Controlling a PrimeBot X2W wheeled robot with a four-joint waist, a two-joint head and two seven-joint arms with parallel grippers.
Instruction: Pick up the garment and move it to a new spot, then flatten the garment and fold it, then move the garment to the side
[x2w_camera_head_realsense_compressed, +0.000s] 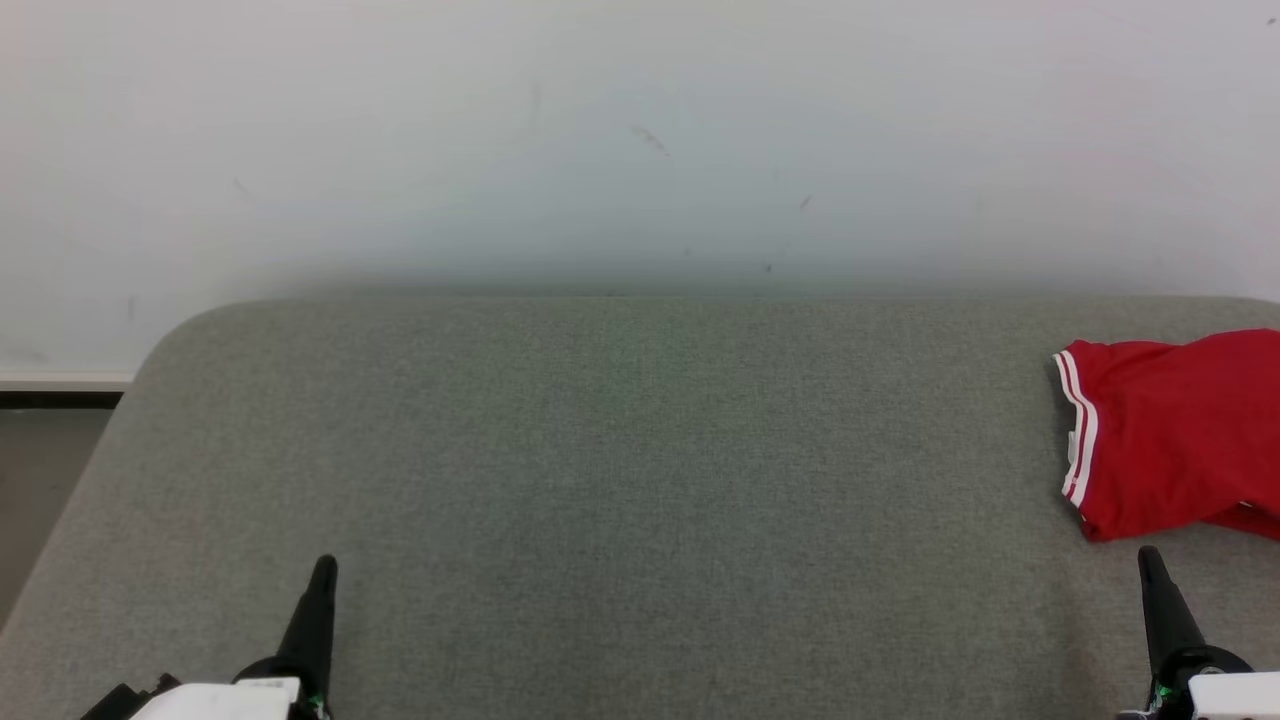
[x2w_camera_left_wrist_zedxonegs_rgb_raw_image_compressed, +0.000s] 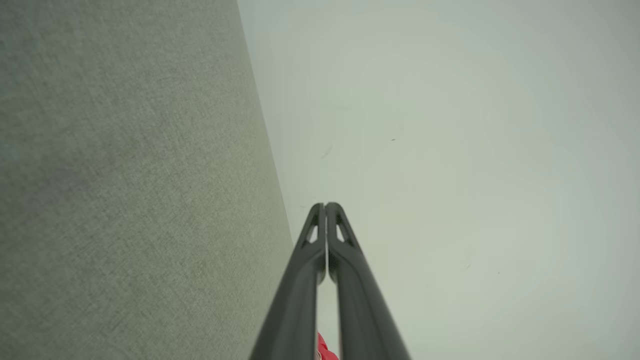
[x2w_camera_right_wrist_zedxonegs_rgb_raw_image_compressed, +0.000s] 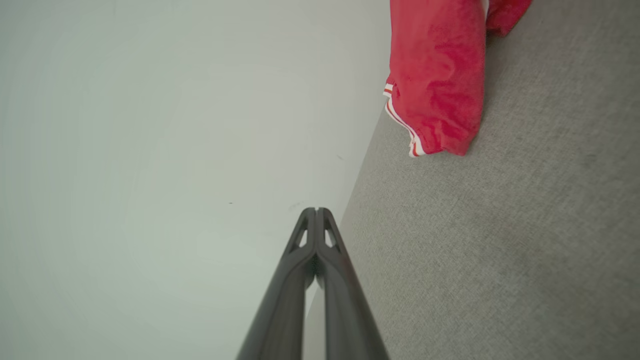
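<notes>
Garment (x2w_camera_head_realsense_compressed: 1175, 435): red with white-striped hem; lay bunched at the right end of the grey pad (x2w_camera_head_realsense_compressed: 600, 450), partly cut off by the head view's edge.
Left gripper (x2w_camera_head_realsense_compressed: 324, 568): fingers clenched together, empty; sat at lower left.
Right gripper (x2w_camera_head_realsense_compressed: 1148, 556): clenched, empty; pointed near the garment without touching it.
Wall (x2w_camera_head_realsense_compressed: 640, 130): pale; stood behind the pad.
</notes>
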